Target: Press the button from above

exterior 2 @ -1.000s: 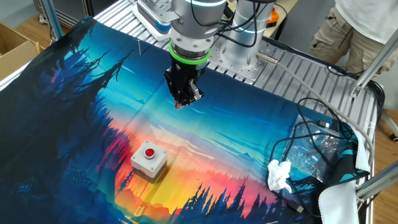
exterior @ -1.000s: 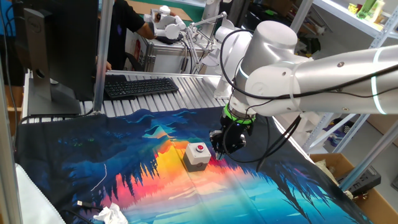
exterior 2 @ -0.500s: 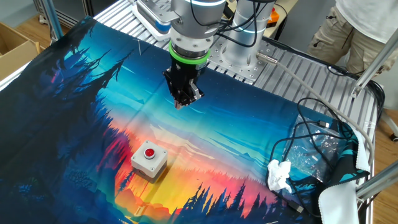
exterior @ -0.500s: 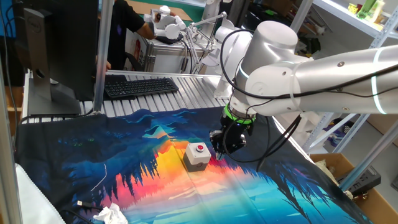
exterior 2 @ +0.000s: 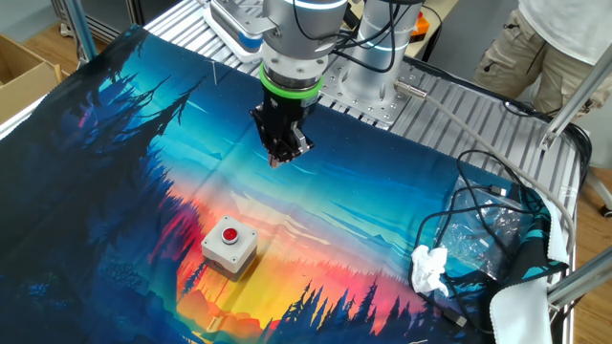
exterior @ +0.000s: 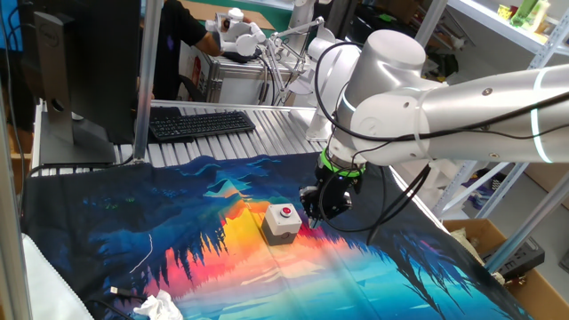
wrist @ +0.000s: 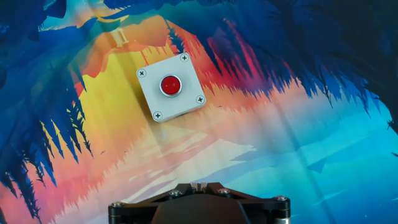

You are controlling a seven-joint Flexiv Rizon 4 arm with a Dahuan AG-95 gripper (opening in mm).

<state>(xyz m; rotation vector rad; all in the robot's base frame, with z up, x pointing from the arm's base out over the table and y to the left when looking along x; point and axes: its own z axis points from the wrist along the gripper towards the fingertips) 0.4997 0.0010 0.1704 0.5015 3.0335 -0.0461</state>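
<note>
One move first: we centre our gripper (exterior 2: 279, 158), finger state unreadable, over the red button (exterior 2: 229, 235), then descend straight.

The button (exterior 2: 229, 234) (exterior: 286, 212) (wrist: 170, 85) — red, round, atop a light grey cube housing — sits upright on the colourful mat.

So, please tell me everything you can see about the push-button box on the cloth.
The button is a small round red cap in a metallic ring, set in the top of a light grey, plastic-looking cube housing with a screw at each top corner. It sits upright on the colourful forest-sunset cloth. The gripper hangs apart from it, not touching.
</note>
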